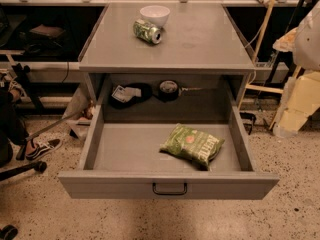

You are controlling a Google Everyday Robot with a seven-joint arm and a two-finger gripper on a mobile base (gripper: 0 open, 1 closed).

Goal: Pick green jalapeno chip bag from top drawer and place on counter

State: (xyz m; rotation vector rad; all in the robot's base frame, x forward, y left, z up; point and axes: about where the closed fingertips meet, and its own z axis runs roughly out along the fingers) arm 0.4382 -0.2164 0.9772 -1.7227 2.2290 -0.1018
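The green jalapeno chip bag (pixel 192 145) lies flat in the right half of the open top drawer (pixel 125 154), tilted with its lettering facing up. The drawer is pulled fully out, with its black handle (pixel 170 189) at the front centre. The counter (pixel 200 39) is the grey cabinet top above it. My gripper is in view at the right, open. A white rounded shape (pixel 307 39) at the right edge may be part of my arm.
A green-and-white soda can (pixel 147 31) lies on its side on the counter's back left, beside a white bowl (pixel 154 15). Dark objects (pixel 150 91) sit in the cavity behind the drawer. My gripper's yellowish fingers are right of the cabinet; a shoe (pixel 42 148) and chair wheels are at left.
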